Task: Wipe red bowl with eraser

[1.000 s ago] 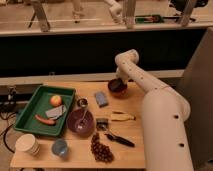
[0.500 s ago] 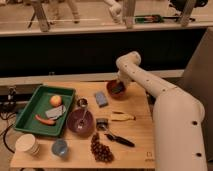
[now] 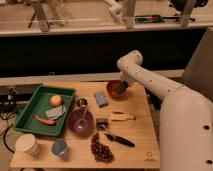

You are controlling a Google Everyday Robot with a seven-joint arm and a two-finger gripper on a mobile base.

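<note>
Your gripper is above the red bowl on the table. It grips a dark item.

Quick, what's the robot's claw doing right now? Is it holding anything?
Gripper: above the red bowl at the far side of the table; closed, holding a dark item.

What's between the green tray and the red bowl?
Camera view: a small metal cup and a blue block. The gripper is over the red bowl.
</note>
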